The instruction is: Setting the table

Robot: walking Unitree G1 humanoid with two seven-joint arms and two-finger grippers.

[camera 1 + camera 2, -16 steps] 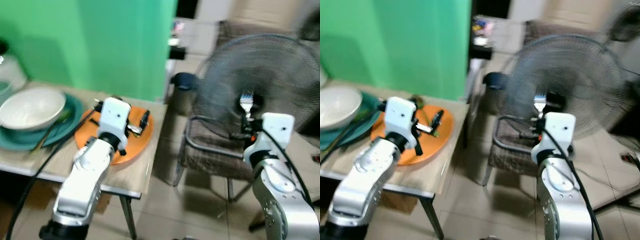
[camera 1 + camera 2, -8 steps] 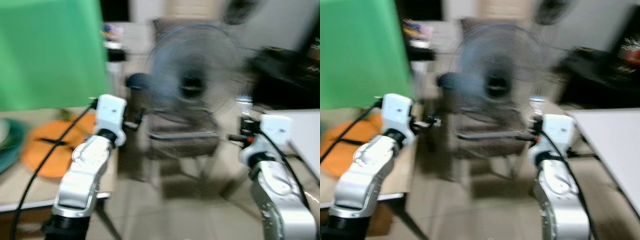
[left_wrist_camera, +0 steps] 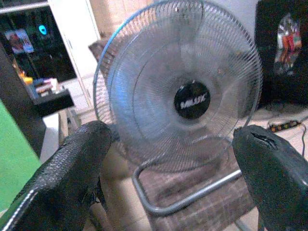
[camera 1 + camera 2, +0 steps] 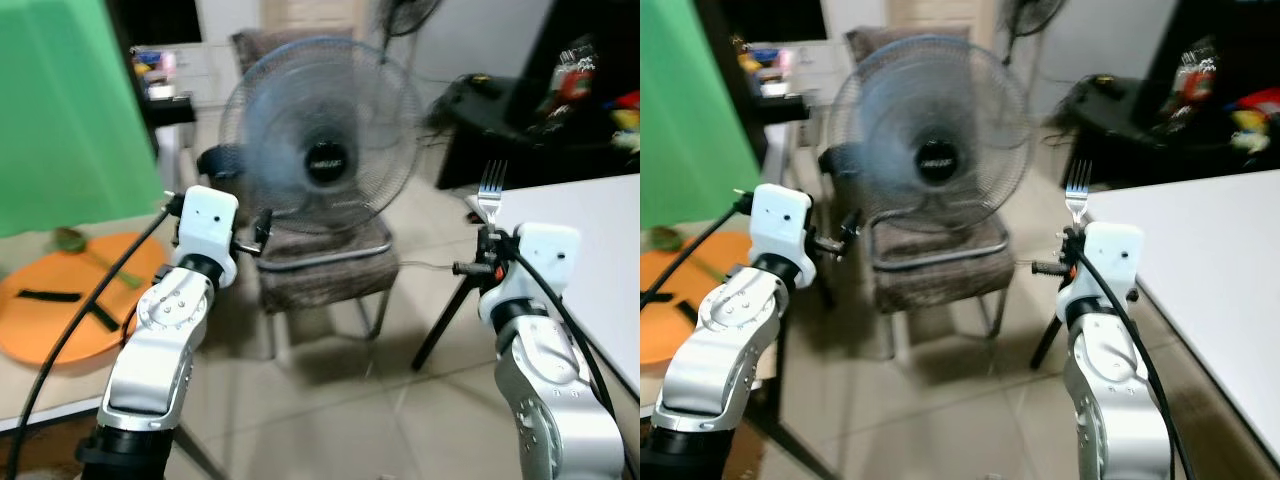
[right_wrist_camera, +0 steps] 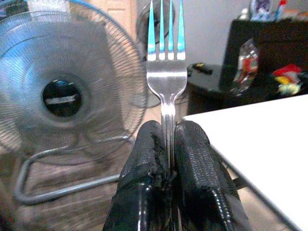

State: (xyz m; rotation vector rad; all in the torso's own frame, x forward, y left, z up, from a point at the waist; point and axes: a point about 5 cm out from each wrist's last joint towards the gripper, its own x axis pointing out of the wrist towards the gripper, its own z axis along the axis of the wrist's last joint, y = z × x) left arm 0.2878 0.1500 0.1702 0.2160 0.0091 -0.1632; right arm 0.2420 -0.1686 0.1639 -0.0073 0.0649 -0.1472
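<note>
1. The silver metal fork [image 5: 166, 72] is standing upright, tines pointing up, to the right of the round grey wire-caged fan [image 4: 320, 135].
2. The right gripper [image 5: 167, 144] is pinching the fork's handle between closed fingers.
3. The left gripper [image 3: 168, 159] is facing the fan, fingers spread wide, holding nothing.
4. The flat round orange tray [image 4: 60, 310], left of the fan, is carrying dark strips.

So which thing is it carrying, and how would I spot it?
Find the big round fan on the chair. To its right, beside the white table, the right gripper has its black fingers shut on a silver fork, held upright, tines up.
</note>
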